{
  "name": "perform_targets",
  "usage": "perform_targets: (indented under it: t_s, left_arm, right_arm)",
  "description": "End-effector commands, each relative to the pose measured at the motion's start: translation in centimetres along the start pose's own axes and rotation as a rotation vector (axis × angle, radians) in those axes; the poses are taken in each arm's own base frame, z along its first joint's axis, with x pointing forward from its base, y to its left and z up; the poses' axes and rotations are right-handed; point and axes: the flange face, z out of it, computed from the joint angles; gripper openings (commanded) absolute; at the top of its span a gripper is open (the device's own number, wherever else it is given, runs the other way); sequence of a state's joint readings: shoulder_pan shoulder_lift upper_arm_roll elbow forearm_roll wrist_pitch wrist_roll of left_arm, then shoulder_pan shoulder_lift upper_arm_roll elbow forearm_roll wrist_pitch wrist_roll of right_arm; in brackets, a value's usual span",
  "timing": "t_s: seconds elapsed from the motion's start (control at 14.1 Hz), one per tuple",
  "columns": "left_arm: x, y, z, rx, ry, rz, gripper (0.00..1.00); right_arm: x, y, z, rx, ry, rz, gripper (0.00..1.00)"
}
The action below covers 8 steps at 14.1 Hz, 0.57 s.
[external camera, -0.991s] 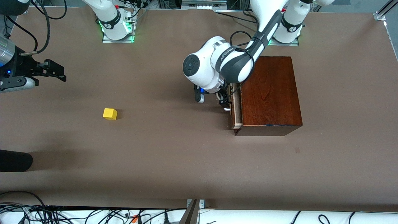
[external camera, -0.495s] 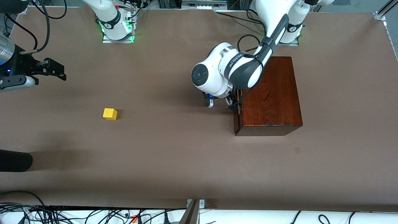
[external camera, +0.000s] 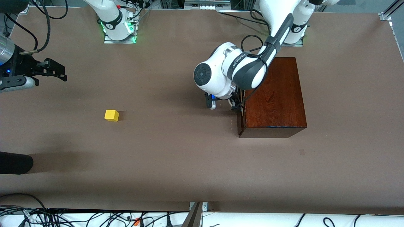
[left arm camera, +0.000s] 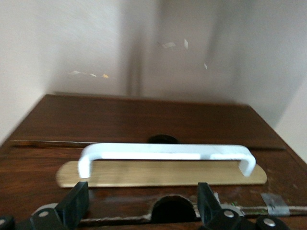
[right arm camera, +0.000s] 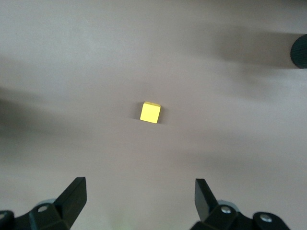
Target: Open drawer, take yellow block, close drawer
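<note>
Covering the whole frame, a brown table carries few things; cables tangle along the bottom edge. At centre right stands the mahogany box, its drawer pushed flush. The left gripper sits right in front of the drawer's white handle, fingers spread wide and apart from it. The yellow block lies bare on the table at centre left. At the upper left edge the right gripper hangs over the table, jaws spread, empty.

Glossy wooden box, matt table
</note>
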<state>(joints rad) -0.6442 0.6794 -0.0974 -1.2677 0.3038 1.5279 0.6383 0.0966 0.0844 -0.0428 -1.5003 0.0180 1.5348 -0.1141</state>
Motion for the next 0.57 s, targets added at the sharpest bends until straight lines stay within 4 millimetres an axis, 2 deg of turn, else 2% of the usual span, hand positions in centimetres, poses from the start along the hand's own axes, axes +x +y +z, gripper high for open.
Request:
perform_targets:
  t_s: [0.0,0.21,0.35,0.5]
  left_arm:
    - [0.1,1.1,-5.3,0.032,0.106,-0.122,1.0]
    - [-0.7,1.4,-9.5,0.051,0.188,-0.257,1.0]
    - [-3.8,1.8,-13.6,0.083,0.246,-0.343,1.0]
    - [-8.1,1.5,-17.0,0.104,0.296,-0.437,1.0]
  right_arm:
    - [-0.4,0.3,-0.9,-0.004,0.008,0.007,1.0]
    - [-0.4,0.5,-0.9,-0.004,0.008,0.007,1.0]
    - [-0.4,0.4,-0.9,-0.003,0.008,0.005,1.0]
    - [-0.4,0.4,-0.9,-0.003,0.008,0.005,1.0]
